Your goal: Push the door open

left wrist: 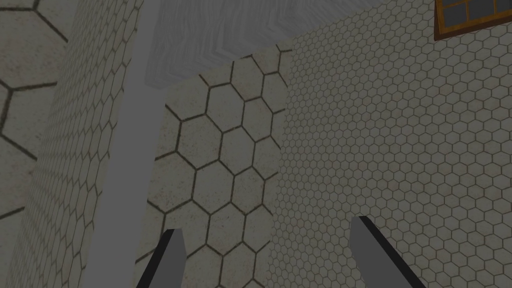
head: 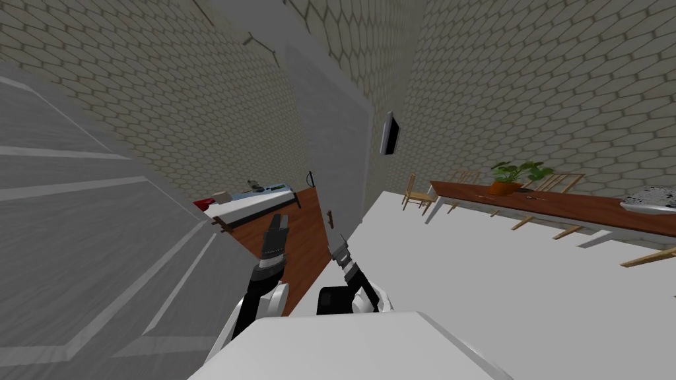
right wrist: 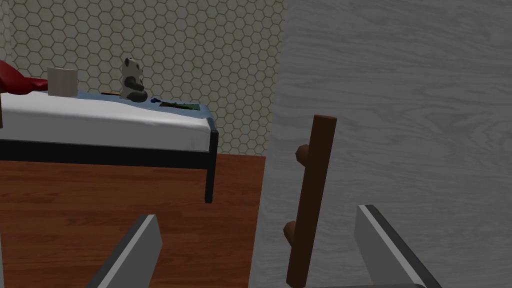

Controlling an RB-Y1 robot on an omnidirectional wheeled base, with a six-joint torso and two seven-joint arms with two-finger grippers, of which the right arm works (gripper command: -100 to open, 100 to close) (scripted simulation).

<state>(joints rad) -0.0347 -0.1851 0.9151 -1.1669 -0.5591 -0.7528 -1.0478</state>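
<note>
- Spreading its fingers apart, the right gripper [right wrist: 259,215] has the brown door handle [right wrist: 310,200] upright between them.
- The grey door [right wrist: 400,100] carries that handle, at 12 o'clock from the gripper in the head view.
- The left gripper [left wrist: 266,230], at about 9 o'clock, is likewise open.

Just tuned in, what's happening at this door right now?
The right gripper is up at the grey door, open, with the brown handle in line between its fingers but not gripped. The door stands ajar: past its edge a bed on a wooden floor shows. The left gripper is open too, pointing at the tiled wall.
</note>
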